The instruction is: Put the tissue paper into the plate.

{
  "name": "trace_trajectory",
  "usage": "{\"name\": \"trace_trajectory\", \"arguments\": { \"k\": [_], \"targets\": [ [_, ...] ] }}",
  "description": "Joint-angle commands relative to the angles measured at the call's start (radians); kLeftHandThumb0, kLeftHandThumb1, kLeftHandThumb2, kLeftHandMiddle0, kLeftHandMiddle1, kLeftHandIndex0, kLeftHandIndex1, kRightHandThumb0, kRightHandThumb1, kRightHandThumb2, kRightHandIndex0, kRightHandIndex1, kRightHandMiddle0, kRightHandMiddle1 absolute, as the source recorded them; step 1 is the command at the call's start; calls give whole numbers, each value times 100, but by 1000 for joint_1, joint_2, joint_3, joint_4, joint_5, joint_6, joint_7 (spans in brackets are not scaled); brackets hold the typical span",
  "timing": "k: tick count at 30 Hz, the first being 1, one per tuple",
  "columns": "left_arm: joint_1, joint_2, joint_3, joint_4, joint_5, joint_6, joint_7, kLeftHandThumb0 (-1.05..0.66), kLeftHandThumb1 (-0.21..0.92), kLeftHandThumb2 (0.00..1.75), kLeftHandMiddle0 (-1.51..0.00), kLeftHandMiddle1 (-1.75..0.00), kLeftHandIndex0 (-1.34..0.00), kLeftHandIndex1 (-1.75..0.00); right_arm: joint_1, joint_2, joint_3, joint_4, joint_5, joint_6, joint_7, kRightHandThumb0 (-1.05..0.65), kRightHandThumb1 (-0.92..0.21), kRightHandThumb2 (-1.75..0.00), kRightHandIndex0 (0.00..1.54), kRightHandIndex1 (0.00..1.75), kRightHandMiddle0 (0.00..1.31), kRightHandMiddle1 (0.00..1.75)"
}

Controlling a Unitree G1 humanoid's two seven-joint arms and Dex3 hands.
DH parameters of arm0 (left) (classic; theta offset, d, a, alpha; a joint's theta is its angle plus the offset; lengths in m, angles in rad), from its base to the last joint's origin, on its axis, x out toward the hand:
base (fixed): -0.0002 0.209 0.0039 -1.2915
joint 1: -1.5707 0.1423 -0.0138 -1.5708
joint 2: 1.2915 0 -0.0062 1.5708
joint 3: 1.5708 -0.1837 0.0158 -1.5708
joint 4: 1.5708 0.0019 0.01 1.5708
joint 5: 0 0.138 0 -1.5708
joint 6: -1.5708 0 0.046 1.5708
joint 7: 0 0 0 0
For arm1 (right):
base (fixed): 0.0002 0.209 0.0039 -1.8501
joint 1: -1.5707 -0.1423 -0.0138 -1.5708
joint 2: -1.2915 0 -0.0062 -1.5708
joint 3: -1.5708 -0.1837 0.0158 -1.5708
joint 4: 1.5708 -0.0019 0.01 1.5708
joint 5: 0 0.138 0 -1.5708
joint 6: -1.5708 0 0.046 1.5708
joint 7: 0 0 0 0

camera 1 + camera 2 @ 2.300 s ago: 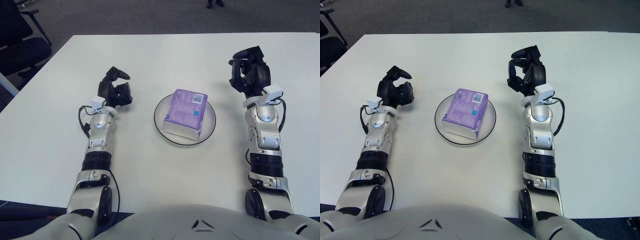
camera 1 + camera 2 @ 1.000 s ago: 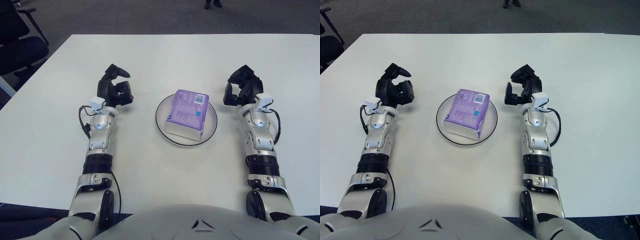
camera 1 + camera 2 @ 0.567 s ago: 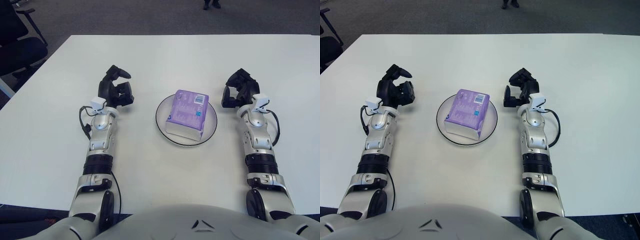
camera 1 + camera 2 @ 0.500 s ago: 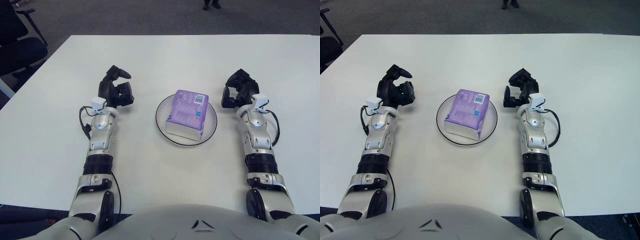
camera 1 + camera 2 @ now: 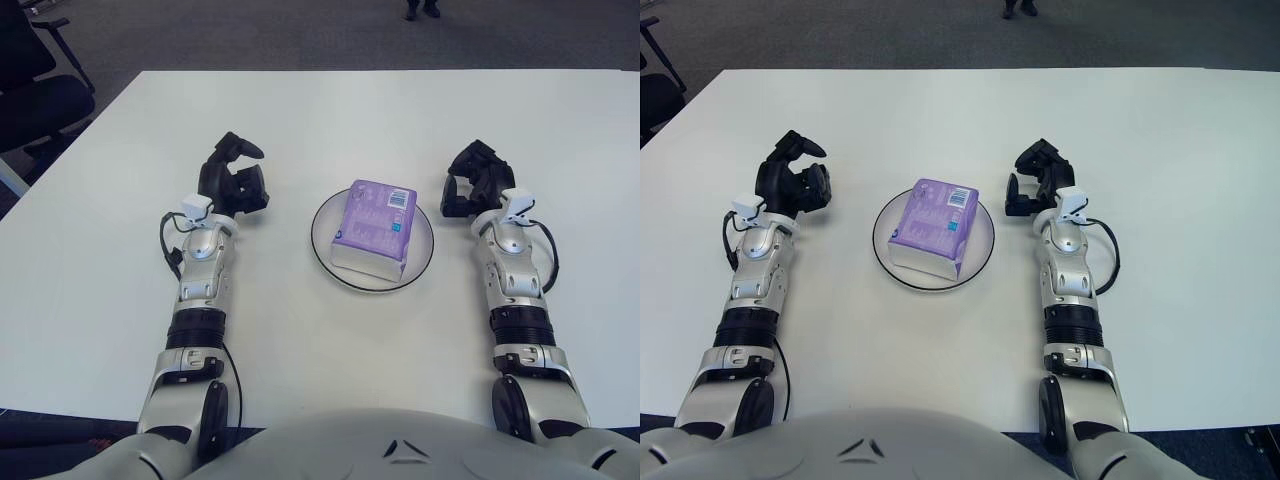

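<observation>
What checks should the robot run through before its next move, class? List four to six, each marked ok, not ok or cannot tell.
1. Tissue pack lies inside the plate: ok.
2. Pack is within the rim, not hanging over it: ok.
3. Left hand is off the plate, to its left over the table, holding nothing: ok.
4. Right hand is beside the plate's right edge, holding nothing: ok.
5. Right hand is not touching the rim: cannot tell.
6. Plate sits well in from the table edges: ok.
</observation>
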Motion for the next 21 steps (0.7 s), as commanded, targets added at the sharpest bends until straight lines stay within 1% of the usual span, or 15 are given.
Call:
{"name": "trace_trajectory", "arguments": {
  "k": [1,21],
  "targets": [
    [170,-59,-14,116,-10,24,-9,-46,38,124,-130,-175,-56,-175,205,59,1,73,5,2,-9,-1,6,-175,90,175,68,172],
    [147,-48,-19,112,-33,82,-37,-46,37,126,-130,-175,-57,-175,233,65,4,29,4,30,-25,-1,6,-175,89,175,66,175]
  ]
}}
